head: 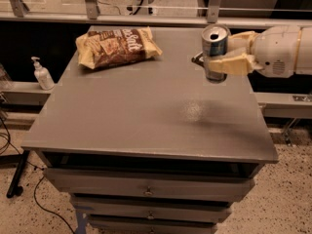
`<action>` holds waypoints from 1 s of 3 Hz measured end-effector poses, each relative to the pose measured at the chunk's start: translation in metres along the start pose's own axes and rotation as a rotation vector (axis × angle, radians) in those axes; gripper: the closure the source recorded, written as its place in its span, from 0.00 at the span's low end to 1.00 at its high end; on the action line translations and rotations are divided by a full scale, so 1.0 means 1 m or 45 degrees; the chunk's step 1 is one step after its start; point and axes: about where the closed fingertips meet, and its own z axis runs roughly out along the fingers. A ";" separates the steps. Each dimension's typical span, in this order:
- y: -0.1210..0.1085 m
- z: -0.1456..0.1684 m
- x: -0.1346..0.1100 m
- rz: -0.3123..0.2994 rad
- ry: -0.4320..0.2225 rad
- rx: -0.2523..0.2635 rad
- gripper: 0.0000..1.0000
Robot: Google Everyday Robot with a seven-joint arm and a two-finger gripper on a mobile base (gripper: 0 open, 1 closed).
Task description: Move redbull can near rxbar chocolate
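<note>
The redbull can, blue and silver with an open silver top, is upright in my gripper. The tan fingers are shut around the can's right side, and the white arm reaches in from the right. The can hangs a little above the back right part of the grey table. A small dark flat piece, likely the rxbar chocolate, peeks out just left of the can on the table. Most of it is hidden behind the can.
A large yellow-and-brown snack bag lies at the table's back left. A white pump bottle stands on a ledge left of the table. Drawers sit below the tabletop, and a railing runs behind it.
</note>
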 end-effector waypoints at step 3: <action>-0.133 -0.063 0.069 0.173 -0.043 0.386 1.00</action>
